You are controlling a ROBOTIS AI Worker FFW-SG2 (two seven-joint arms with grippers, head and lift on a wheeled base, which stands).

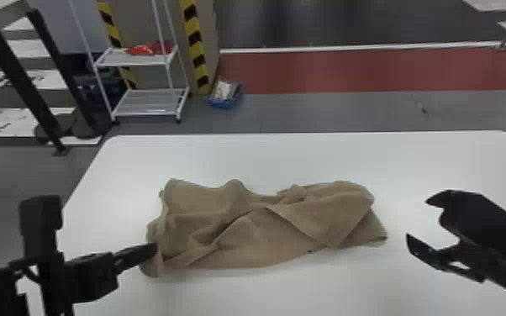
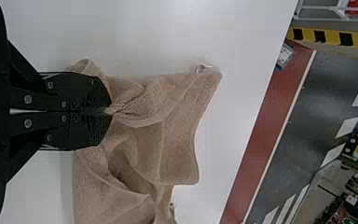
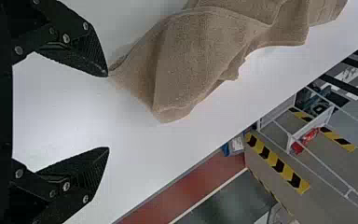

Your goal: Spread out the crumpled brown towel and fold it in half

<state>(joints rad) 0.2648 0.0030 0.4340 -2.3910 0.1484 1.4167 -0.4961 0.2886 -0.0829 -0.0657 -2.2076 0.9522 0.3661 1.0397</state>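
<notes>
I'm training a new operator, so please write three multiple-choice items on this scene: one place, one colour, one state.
1. What colour is the table?
A) red
B) black
C) white

2. Where does the towel lie?
A) on the table
B) on the rack
C) on the floor

3. How is the left gripper?
A) wide open
B) shut on the towel
C) shut, empty

1 C: its bare top is white in the head view.
2 A: the tabletop surrounds it.
3 B: the fingers meet, with cloth gathered at their tips.
</notes>
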